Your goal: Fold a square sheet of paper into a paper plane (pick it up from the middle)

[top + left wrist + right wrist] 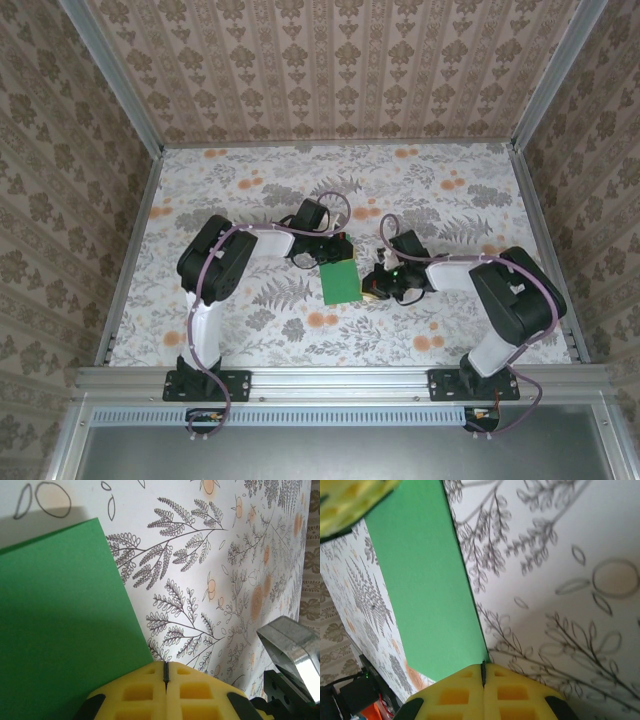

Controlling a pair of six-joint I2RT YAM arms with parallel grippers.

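Square sheet of paper (340, 283) sits mid-counter (250, 180), between the two arms, a bit nearer the near edge than the far wall. It is bright green and flat-looking from above, with no folds visible.

Left end effector (344, 254) is at the sheet's far edge. In the left wrist view its yellow fingers (135, 695) are pressed together w/ only a thin dark seam between them. The paper's (60, 620) right edge runs straight down into that seam, so it's pinching the sheet at a corner or edge. A soft shadow falls on the floral counter (210, 555) beyond the sheet's far side, so the paper looks lifted off the surface there.

Right end effector (373, 288) is at the sheet's right edge, near corner. In the right wrist view its fingers (520, 695) are likewise closed tight. The green sheet (425, 590) narrows toward that seam and its edge ends in it, so it's pressing along the paper's edge. The left end effector's yellow pad (345, 505) shows blurred at the sheet's other end.

Both arms are bent inward, wrists close together over the sheet.
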